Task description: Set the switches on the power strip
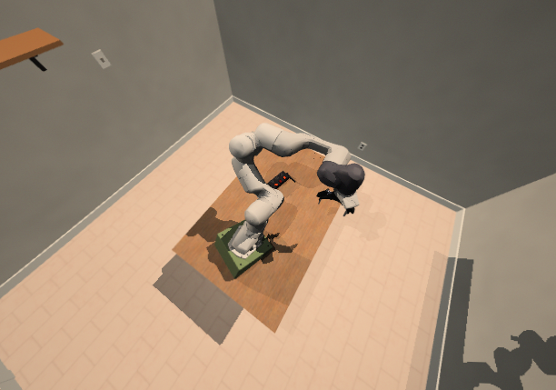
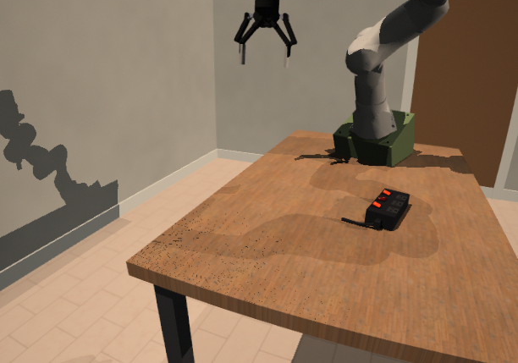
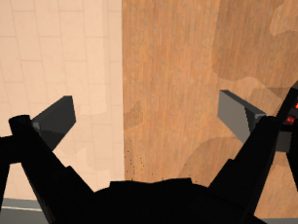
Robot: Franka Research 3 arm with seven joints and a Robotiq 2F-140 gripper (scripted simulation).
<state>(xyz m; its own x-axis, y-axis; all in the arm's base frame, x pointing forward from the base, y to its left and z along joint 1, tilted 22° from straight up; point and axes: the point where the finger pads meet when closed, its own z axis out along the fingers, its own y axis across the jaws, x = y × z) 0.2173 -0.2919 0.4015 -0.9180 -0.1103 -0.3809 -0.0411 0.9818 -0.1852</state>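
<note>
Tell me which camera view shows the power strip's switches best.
The exterior view: the black rectangular power strip lies unobstructed, red switches facing up. The top view shows it small beside the arm; the wrist view catches only a sliver behind one of the fingers.

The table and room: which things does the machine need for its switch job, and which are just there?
For the job: power strip with its red switches and cable; open, empty gripper; wooden table.

Just there: wall shelf; wall outlet; wall plate; green arm base.
</note>
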